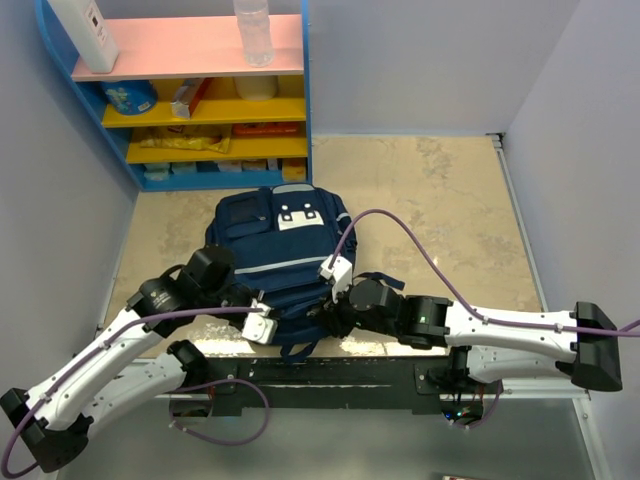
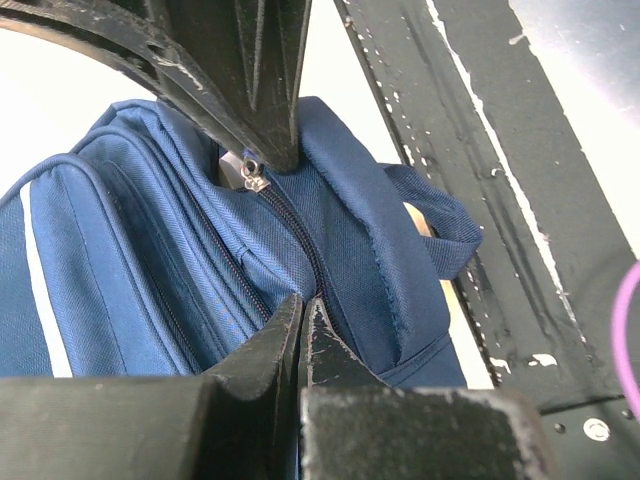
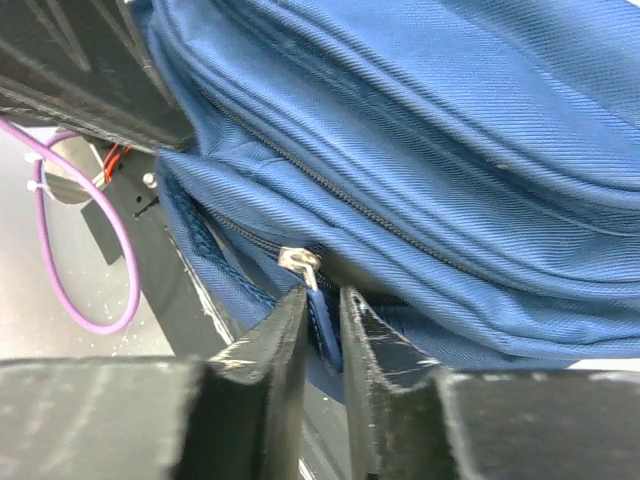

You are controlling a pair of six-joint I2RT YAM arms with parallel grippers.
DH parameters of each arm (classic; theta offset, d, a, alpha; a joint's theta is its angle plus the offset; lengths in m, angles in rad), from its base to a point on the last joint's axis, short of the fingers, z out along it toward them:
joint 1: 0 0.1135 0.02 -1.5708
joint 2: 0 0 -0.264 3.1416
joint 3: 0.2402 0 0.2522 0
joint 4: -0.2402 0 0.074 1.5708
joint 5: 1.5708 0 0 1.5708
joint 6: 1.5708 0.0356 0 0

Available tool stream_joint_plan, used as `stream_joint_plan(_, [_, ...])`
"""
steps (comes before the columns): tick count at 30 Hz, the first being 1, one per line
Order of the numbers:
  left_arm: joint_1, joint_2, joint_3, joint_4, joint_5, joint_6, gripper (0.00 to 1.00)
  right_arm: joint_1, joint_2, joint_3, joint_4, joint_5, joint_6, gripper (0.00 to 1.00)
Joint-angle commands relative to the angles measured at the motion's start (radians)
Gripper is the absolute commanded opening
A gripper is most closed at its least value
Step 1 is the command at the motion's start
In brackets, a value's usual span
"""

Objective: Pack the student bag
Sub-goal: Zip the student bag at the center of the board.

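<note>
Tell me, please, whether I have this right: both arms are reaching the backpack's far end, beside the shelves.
Not quite: the left arm and right arm meet the student bag at its near end, by their bases, away from the shelves. The top external view shows it.

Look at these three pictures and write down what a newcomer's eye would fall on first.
The navy student bag lying mid-table draws the eye first. At its near end the right gripper has a blue zip tab between its narrowly parted jaws, while the left gripper is shut against the fabric beside the zip. Behind the bag stands a bright blue, pink and yellow shelf.
</note>
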Motion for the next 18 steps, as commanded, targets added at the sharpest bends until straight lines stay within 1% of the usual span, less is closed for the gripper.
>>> stream_joint_plan(1, [0.009, -0.04, 0.014, 0.021, 0.042, 0.029, 0.0, -0.011, 0.005, -0.033, 0.011, -0.005, 0.026, 0.27])
stream_joint_plan(3, [0.009, -0.043, 0.015, 0.021, 0.043, 0.028, 0.0, -0.011, 0.016, -0.038, 0.026, -0.02, 0.035, 0.32])
stream_joint_plan(4, [0.009, -0.045, 0.014, 0.021, 0.045, 0.028, 0.0, -0.01, 0.019, -0.044, 0.028, -0.025, 0.037, 0.36])
stream_joint_plan(6, [0.012, -0.048, 0.012, 0.022, 0.045, 0.028, 0.0, -0.011, 0.018, -0.05, 0.039, -0.022, 0.037, 0.36])
stream_joint_plan(8, [0.012, -0.05, 0.009, 0.027, 0.045, 0.023, 0.0, -0.011, 0.015, -0.062, 0.048, -0.028, 0.043, 0.31])
stream_joint_plan(11, [0.015, -0.053, 0.006, 0.03, 0.048, 0.022, 0.0, -0.011, 0.007, -0.069, 0.065, -0.03, 0.041, 0.19])
stream_joint_plan(13, [0.021, -0.054, 0.006, 0.033, 0.049, 0.02, 0.0, -0.011, -0.001, -0.075, 0.088, -0.028, 0.034, 0.17])
stream_joint_plan(16, [0.024, -0.054, 0.006, 0.036, 0.052, 0.016, 0.0, -0.01, -0.004, -0.084, 0.129, -0.024, 0.006, 0.03])
stream_joint_plan(17, [0.023, -0.054, 0.006, 0.037, 0.054, 0.016, 0.0, -0.011, -0.001, -0.082, 0.143, -0.005, -0.003, 0.0])
stream_joint_plan(18, [0.026, -0.054, 0.005, 0.041, 0.055, 0.012, 0.0, -0.01, 0.001, -0.078, 0.157, -0.004, -0.012, 0.0])
